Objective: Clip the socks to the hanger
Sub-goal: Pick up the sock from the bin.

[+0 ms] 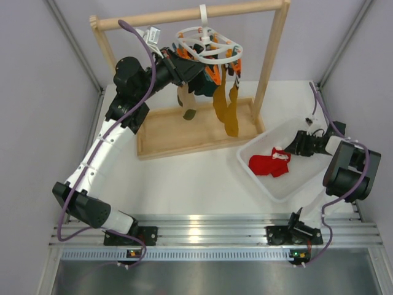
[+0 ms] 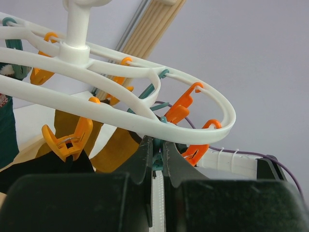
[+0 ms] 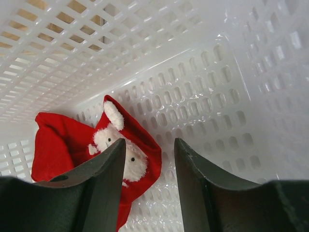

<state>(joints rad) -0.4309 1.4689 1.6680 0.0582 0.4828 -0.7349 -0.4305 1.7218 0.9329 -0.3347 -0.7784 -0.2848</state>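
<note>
The white ring hanger (image 1: pixel 206 44) hangs by its hook from the wooden rack, with orange and teal clips. My left gripper (image 1: pixel 198 66) is up under its ring. In the left wrist view the ring (image 2: pixel 120 113) is just above my left gripper (image 2: pixel 157 145), which is shut on a teal clip (image 2: pixel 157 157). Black cloth (image 2: pixel 46 166) hangs under an orange clip (image 2: pixel 65 140). Two red socks (image 1: pixel 269 164) lie in the white basket. My right gripper (image 1: pixel 290 147) is open inside the basket, just above a red sock (image 3: pixel 63 145) with a white bunny patch (image 3: pixel 120 147).
The wooden rack (image 1: pixel 184 15) stands on a wooden tray base (image 1: pixel 178 135) at the back. Mustard socks (image 1: pixel 230 110) and a beige sock (image 1: pixel 186 101) hang from the hanger. The white perforated basket (image 1: pixel 270 132) sits at the right; its walls (image 3: pixel 217 72) surround my right gripper (image 3: pixel 149 141).
</note>
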